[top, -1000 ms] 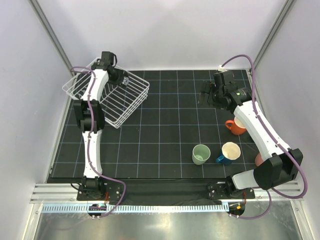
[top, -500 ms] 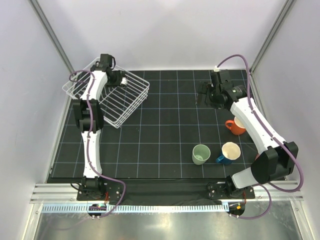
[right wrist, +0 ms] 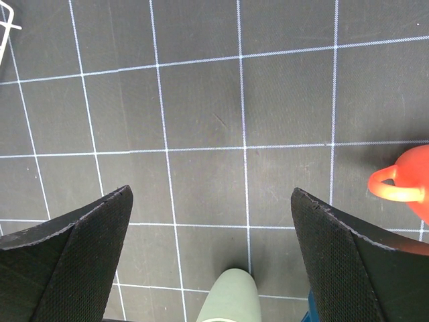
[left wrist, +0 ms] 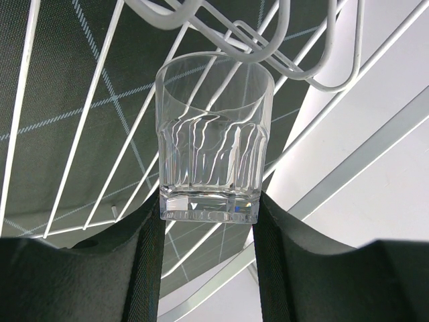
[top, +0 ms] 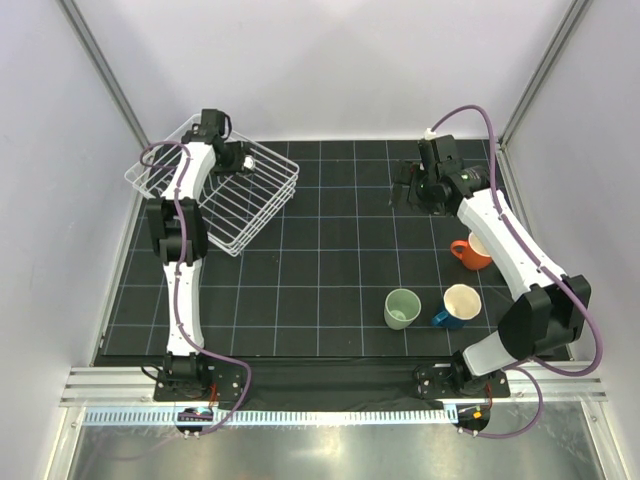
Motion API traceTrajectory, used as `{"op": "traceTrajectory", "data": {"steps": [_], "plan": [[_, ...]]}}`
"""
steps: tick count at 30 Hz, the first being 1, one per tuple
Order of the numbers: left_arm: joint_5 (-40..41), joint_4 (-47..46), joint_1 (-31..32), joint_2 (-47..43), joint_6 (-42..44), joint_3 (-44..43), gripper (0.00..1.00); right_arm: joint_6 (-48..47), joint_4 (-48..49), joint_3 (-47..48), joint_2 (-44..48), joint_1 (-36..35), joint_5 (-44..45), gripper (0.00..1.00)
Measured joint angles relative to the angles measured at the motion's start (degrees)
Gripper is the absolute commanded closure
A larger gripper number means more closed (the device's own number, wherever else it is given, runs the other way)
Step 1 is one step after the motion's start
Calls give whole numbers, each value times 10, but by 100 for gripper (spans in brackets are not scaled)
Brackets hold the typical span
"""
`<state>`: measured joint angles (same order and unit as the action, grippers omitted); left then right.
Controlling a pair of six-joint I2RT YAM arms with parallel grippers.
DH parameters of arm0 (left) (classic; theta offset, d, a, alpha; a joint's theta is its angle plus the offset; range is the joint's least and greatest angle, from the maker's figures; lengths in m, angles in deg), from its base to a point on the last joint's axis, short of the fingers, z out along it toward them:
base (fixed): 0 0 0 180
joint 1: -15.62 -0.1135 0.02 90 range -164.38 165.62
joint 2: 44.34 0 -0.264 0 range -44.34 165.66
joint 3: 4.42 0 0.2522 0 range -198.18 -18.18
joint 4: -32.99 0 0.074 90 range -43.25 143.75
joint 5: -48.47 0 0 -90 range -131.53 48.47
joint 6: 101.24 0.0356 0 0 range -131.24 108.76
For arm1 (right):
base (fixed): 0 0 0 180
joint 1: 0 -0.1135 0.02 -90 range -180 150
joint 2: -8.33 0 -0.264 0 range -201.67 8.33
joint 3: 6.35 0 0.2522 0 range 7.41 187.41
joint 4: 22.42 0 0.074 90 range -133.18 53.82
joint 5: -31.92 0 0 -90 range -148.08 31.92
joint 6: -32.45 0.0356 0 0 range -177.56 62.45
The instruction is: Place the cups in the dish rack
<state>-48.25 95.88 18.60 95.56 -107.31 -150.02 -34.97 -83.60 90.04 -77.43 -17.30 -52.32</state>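
While the clear, faceted drinking glass (left wrist: 214, 134) is clamped by its thick base between the two black fingers (left wrist: 149, 255) of the left gripper (left wrist: 209, 201), its open mouth points straight away from them. Its long axis runs in line with the fingers, and its rim is right at the curved wires of the white wire dish rack (left wrist: 295, 67); whether rim and wire touch cannot be told. From above, the glass hangs within the rack's outline at the far left corner of the black gridded mat (top: 330, 250), so setting it down looks to be a short move along that same axis, and the left arm's job alone. The right gripper (right wrist: 211, 201), fingers spread wide and holding nothing, hovers over the mat's far right, well apart from the rack. It is nearer the orange handled cup (top: 470, 252), the pale green cup (top: 402, 308) and the dark blue mug with a cream inside (top: 458, 305), all not yet loaded.
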Motion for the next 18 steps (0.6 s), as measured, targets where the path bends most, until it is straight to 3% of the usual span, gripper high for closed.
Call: {"op": "traceTrajectory", "data": {"steps": [3,6,18], "plan": [[0,-2,0,0,-1,0,40,0,2,2,-2,0,-1,0],[-5,-12,0,0,-5,0,34,0,2,2,-2,0,-2,0],[-10,-27,0,0,-8,0,27,-5,2,4,-9,0,-8,0]]}}
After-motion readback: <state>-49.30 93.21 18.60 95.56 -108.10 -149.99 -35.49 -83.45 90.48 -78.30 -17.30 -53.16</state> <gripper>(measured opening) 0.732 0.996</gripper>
